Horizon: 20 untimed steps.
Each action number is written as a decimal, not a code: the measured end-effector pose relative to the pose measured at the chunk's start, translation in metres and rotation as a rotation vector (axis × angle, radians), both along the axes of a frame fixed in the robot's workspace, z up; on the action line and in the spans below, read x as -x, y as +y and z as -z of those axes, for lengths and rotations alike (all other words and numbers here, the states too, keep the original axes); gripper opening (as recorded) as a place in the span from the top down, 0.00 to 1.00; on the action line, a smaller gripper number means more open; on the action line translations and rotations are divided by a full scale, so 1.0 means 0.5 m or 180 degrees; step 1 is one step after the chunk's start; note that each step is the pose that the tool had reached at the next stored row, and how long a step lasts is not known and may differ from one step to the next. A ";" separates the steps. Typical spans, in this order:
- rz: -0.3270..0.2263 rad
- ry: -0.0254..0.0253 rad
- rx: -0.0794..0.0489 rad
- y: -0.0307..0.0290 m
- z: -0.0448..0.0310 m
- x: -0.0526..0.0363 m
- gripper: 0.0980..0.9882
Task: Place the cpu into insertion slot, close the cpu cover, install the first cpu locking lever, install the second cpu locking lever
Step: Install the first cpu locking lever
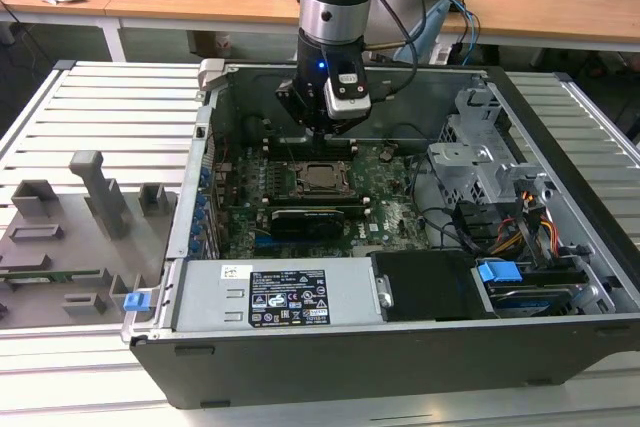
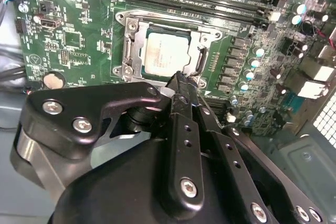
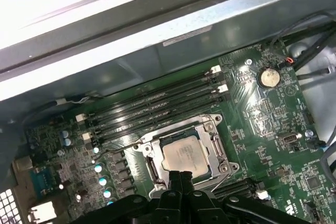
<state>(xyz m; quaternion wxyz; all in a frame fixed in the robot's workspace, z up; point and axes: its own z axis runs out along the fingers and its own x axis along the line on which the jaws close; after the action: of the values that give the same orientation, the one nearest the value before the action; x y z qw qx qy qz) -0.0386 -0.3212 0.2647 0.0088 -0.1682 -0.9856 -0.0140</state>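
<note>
An open computer case (image 1: 330,367) sits on a slatted white counter (image 1: 110,97). At the exterior view's left lies a grey fixture tray (image 1: 60,247); at its right, inside the case, stands a grey drive cage (image 1: 480,152). In the first wrist view, a coin battery (image 3: 269,77) lies near long black memory slots (image 3: 157,106).

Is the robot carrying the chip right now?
No, the cpu lies flat in the slot on the board, just beyond the gripper.
</note>
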 end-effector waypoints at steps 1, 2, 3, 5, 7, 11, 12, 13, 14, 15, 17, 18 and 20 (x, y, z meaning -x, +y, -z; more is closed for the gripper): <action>-0.0031 0.0000 0.0000 0.000 0.000 0.000 0.99; -0.0057 0.0000 0.0000 0.000 0.000 0.000 0.99; -0.0098 0.0000 0.0000 0.000 0.000 0.000 0.99; -0.0208 0.0000 0.0000 0.000 0.000 0.000 0.99; -0.0307 0.0000 0.0000 0.000 0.000 0.000 0.99; -0.0652 0.0000 0.0000 0.000 0.000 0.000 0.99; -0.0739 0.0001 0.0000 0.000 0.000 0.000 0.99; -0.0799 0.0000 0.0000 0.000 0.000 0.000 0.99; -0.0865 0.0000 0.0000 0.000 0.000 0.000 0.99; -0.0959 0.0000 0.0000 0.000 0.001 0.000 0.99; -0.1040 0.0000 0.0000 0.000 0.001 0.000 0.99; -0.1062 0.0000 0.0000 0.000 0.001 0.001 0.99; -0.1080 -0.0004 0.0000 0.000 0.001 0.004 0.99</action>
<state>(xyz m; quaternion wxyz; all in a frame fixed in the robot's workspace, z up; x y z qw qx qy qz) -0.0408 -0.3212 0.2643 0.0105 0.0007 -0.9999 -0.0123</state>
